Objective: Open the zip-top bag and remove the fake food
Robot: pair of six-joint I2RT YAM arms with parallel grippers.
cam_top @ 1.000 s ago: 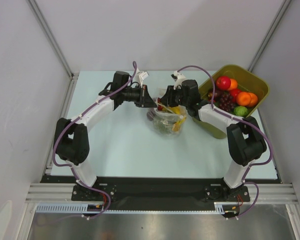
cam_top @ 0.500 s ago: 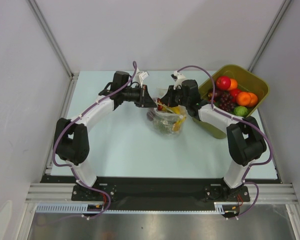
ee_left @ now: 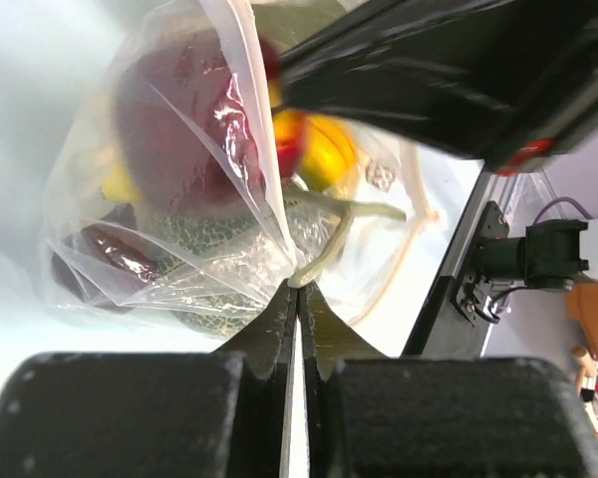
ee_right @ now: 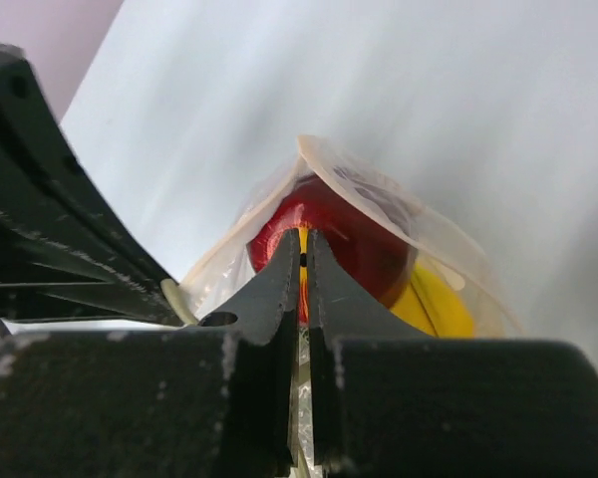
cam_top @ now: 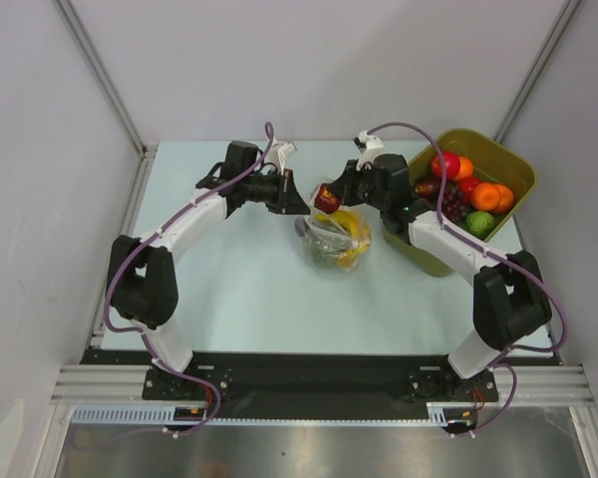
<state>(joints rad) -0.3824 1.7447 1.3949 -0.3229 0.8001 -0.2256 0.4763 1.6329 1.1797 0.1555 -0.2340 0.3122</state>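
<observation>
Pinching a lip of the zip-top bag, the left claw was clamped shut on its film, probably to hold the mouth open, and the right claw was gripping a red piece at the mouth. The bag sagged between and below them toward the worktop, with the fake food inside (maroon and yellow pieces). No writing was legible.

Clear zip-top bag; fake food maroon, yellow, grey-green w/ net pattern. Olive tub, pale-blue table, white/blk arms.
</observation>
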